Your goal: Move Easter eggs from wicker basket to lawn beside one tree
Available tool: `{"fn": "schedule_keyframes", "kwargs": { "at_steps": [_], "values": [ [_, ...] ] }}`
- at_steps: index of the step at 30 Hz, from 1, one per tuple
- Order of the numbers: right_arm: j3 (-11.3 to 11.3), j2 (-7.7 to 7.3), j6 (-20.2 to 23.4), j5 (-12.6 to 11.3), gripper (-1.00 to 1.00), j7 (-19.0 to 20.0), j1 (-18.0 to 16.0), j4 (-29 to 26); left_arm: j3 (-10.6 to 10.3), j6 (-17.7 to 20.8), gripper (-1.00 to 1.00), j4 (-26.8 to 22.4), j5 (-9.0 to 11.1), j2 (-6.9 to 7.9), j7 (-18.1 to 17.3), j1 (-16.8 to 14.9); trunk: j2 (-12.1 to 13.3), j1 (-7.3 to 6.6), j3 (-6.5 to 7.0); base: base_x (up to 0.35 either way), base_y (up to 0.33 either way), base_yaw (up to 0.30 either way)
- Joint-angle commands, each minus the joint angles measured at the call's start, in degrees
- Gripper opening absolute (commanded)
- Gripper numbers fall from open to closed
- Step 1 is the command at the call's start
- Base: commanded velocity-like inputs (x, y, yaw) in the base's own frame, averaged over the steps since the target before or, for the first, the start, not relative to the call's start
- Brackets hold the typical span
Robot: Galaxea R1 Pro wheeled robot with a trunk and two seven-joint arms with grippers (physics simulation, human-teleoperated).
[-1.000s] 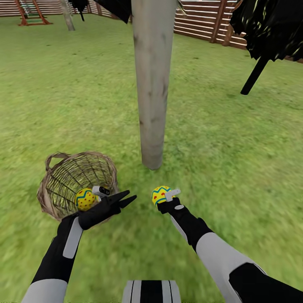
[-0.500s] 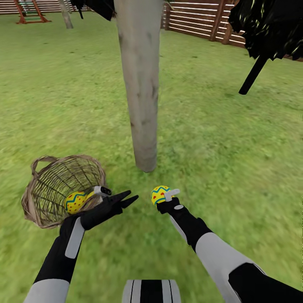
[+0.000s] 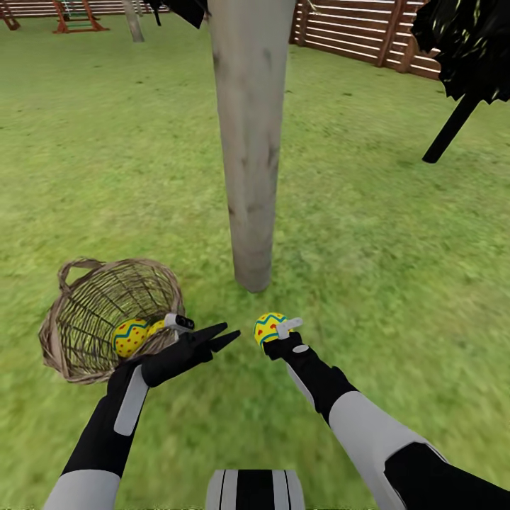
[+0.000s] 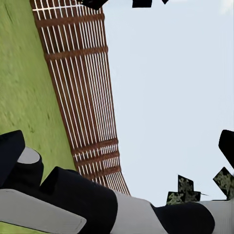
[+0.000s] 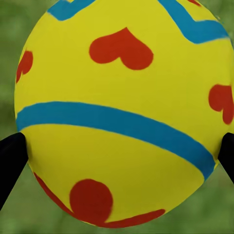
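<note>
Lawn (image 3: 397,234) below, egg (image 3: 268,328) between right gripper (image 3: 278,333) fingers.

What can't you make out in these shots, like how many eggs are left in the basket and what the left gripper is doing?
- Egg count: in the head view the wicker basket shows two eggs in the basket, one only in part; the left gripper and weave hide the rest.
- Left gripper's fingers: the left wrist view looks at the fence and sky.
- Egg in the right gripper: its far side and the grass under it, right wrist view.
- Tree: crown cut off by the top edge.
</note>
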Motion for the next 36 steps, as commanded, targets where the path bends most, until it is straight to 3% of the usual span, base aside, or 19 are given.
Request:
{"fn": "schedule_keyframes", "kwargs": {
  "at_steps": [1,36],
  "values": [
    [0.4,-0.05,0.37,-0.13,-1.0,-0.39,-0.03,-0.1,0.07,0.43,1.0,0.01,0.08,-0.04,-0.13,-0.02,-0.03,0.01,-0.26,0.0,0.0,0.001],
    [0.44,0.0,-0.87,-0.1,-1.0,-0.41,-0.03,-0.19,-0.04,0.43,1.0,0.1,0.15,-0.04,-0.12,-0.02,-0.5,0.91,-8.02,0.0,0.0,0.0]
  ]
}}
